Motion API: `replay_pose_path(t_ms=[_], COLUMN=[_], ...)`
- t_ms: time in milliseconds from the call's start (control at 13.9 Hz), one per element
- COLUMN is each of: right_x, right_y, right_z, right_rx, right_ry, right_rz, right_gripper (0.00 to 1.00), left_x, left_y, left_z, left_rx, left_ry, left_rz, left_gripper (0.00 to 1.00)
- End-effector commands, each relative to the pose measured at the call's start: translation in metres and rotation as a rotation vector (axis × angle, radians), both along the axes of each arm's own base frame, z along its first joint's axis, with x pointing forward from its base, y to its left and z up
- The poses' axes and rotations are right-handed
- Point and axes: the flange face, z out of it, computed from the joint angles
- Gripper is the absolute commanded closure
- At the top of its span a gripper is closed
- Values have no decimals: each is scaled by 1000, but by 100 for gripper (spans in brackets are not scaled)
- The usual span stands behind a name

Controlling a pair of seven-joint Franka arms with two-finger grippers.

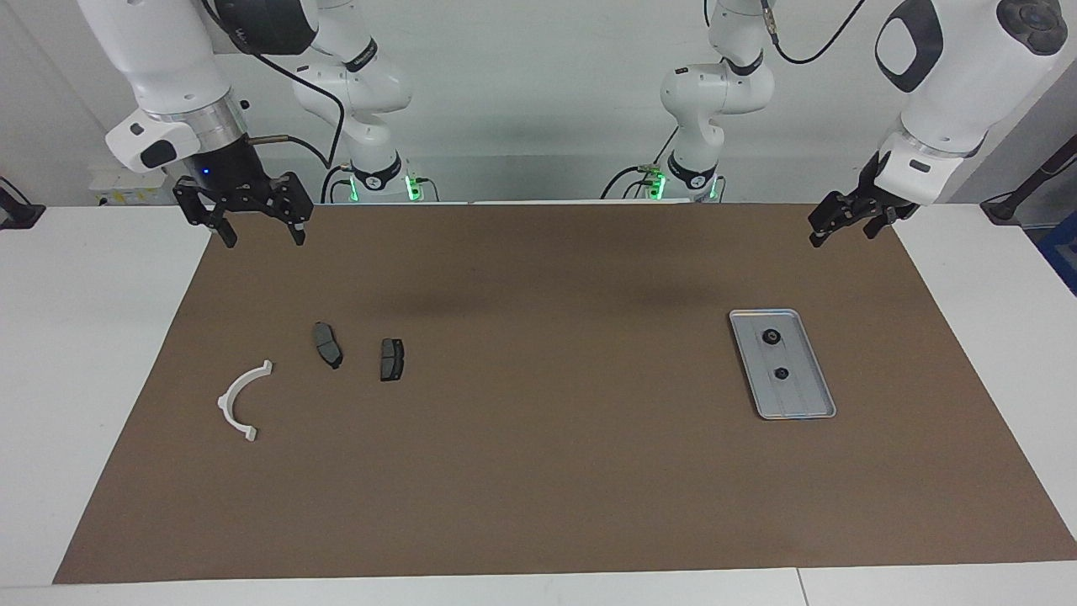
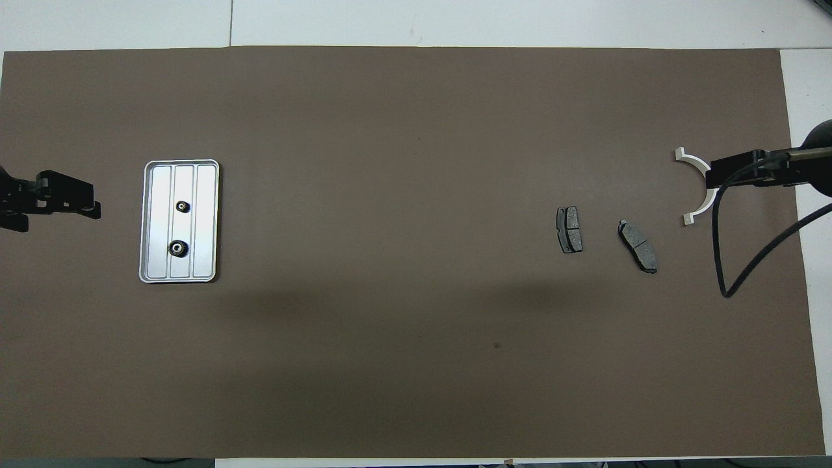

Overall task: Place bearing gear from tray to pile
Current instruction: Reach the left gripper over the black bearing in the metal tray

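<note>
Two gears lie in the tray at the left arm's end, under neither gripper; left gripper, nearer, open, empty; right gripper open, empty.

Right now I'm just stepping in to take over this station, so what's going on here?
Nothing is being handled yet. Both bearing gears sit in the tray toward the left arm's end of the table. The pile, a white bracket and two brake pads, lies toward the right arm's end. The left gripper hangs empty above its own end of the mat, the right gripper open and empty above its own end. No gear has been moved.
</note>
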Motion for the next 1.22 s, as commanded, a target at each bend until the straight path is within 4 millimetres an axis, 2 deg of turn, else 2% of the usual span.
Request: replay_pose_path(t_ms=[0, 72, 144, 360, 648, 792, 936, 1152], right_x=[-2, -2, -1, -1, -1, -1, -1, 0], right_y=[-1, -1, -1, -1, -2, -1, -2, -2], right_z=[-1, -1, -1, -1, -1, -2, -3, -5], right_rx=[4, 2, 4, 3, 4, 2, 3, 3], right_ry=[-1, -1, 0, 0, 0, 2, 3, 6], right_rz=[30, 30, 30, 31, 28, 30, 30, 30], right_gripper=[0, 0, 0, 0, 0, 0, 0, 0], left_x=[-10, -10, -10, -23, -5, -3, -4, -4], left_y=[4, 6, 7, 8, 10, 15, 29, 30], left_z=[0, -1, -11, -59, -126, -156, -182, -219], left_rx=[6, 7, 7, 7, 13, 63, 64, 61], left_ry=[10, -12, -44, -101, -102, -103, -124, -117], left_rz=[3, 3, 1, 2, -2, -74, -77, -76], left_gripper=[0, 0, 0, 0, 0, 1, 16, 32])
